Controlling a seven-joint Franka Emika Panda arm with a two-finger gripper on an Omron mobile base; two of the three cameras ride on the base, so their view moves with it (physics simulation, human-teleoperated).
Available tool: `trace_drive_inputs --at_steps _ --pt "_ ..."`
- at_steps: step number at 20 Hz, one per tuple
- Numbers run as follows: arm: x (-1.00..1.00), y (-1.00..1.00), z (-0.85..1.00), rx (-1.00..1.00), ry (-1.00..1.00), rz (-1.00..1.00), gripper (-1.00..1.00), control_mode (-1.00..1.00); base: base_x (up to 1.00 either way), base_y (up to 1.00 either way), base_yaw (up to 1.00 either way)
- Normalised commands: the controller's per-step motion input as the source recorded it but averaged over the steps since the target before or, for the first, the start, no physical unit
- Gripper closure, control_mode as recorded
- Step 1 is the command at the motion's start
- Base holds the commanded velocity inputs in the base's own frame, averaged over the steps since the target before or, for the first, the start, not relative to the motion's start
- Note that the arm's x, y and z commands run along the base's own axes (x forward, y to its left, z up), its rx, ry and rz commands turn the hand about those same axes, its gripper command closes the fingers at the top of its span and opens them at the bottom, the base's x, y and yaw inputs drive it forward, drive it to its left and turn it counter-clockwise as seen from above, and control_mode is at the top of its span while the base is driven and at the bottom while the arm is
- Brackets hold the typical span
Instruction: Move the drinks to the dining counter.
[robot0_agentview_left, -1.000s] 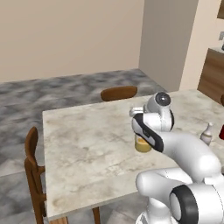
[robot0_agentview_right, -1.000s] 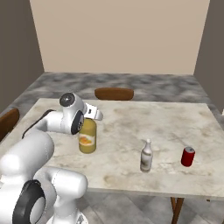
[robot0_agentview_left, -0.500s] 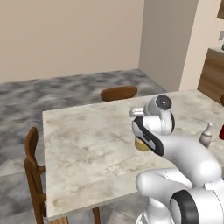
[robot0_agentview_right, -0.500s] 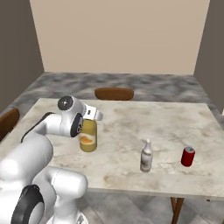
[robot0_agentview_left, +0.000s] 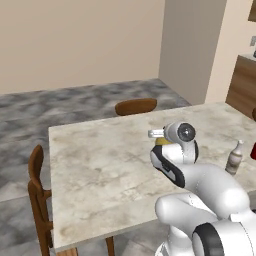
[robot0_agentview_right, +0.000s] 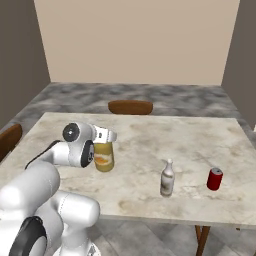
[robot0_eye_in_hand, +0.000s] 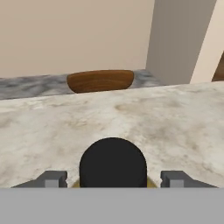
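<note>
The orange-juice bottle (robot0_agentview_right: 104, 156) stands upright on the marble surface (robot0_agentview_right: 150, 135) of the dining counter and serves here as the landmark. Its black cap (robot0_eye_in_hand: 113, 163) appears in the hand view between the two dark finger tips (robot0_eye_in_hand: 51, 178), one on either side and each clear of the cap. The jaws stand apart, straddling the bottle's top without pressing on it; in that view the gripper (robot0_eye_in_hand: 113, 180) sits low, level with the cap. In the right base view the white arm's wrist (robot0_agentview_right: 80, 145) lies just beside the bottle, on its left, with the hand reaching across the bottle's upper part. In the left base view the bottle (robot0_agentview_left: 162, 142) shows as a small yellow patch behind the wrist (robot0_agentview_left: 177, 142).

To the right of the bottle in the right base view, well apart from it, stands the slim whitish bottle, upright. Farther right again stands the small red can (robot0_agentview_right: 215, 179), upright, near the surface's right edge. Beyond the bottle, at the far edge of the surface, rises the curved back of a wooden chair (robot0_agentview_right: 130, 107). A second wooden chair (robot0_agentview_left: 39, 192) stands at the surface's left end in the left base view.
</note>
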Motion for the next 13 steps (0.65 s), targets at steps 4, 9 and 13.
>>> trace_drive_inputs --at_steps 4,9,13 --pt "0.0 0.0 0.0 0.0 0.0 0.0 -1.0 -1.0 0.0 0.0 0.0" --pt "0.0 0.0 0.0 0.0 0.0 0.0 -1.0 -1.0 0.0 0.0 0.0" --pt "0.0 0.0 0.0 0.0 0.0 0.0 -1.0 -1.0 0.0 0.0 0.0"
